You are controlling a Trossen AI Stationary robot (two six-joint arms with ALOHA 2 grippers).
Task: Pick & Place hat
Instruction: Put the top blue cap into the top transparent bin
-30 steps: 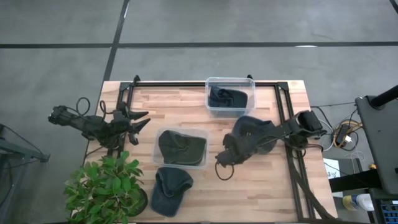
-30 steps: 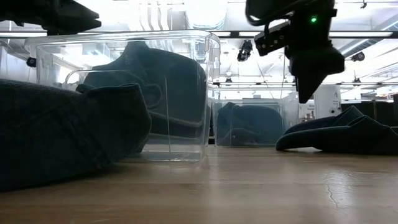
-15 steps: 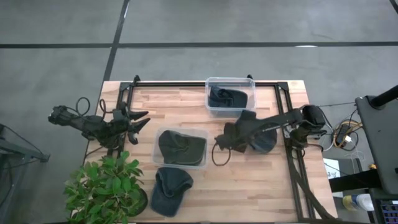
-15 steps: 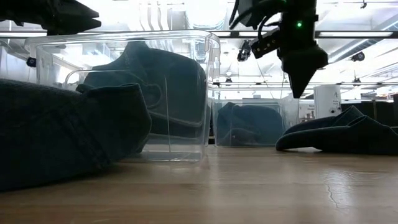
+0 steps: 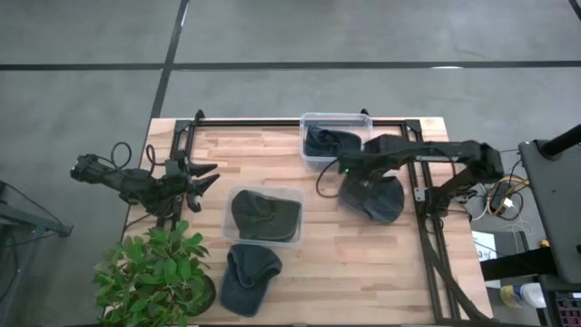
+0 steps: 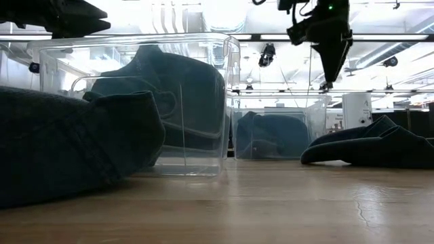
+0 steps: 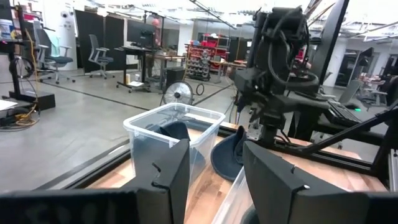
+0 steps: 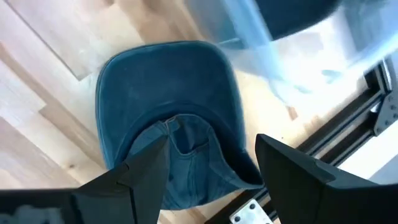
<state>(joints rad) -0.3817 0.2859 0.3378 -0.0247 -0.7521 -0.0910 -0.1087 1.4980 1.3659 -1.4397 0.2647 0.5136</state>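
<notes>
A dark blue cap lies upside down on the table's right half, its inside and brim showing in the right wrist view. My right gripper hangs open above its left edge, fingers pointing down and well clear of the table, touching nothing. A clear far box holds another cap. A clear middle box holds one too. A further cap lies on the table's near side. My left gripper waits open at the table's left edge.
A potted plant stands at the near left corner. A black frame runs along the table's far and side edges. The far box and my right arm show in the left wrist view. Bare wood lies near and right of the middle box.
My right gripper has risen and travelled from the table's middle toward the far edge and a little to the right, ending over the loose cap beside the far box. The cap has stayed where it was.
</notes>
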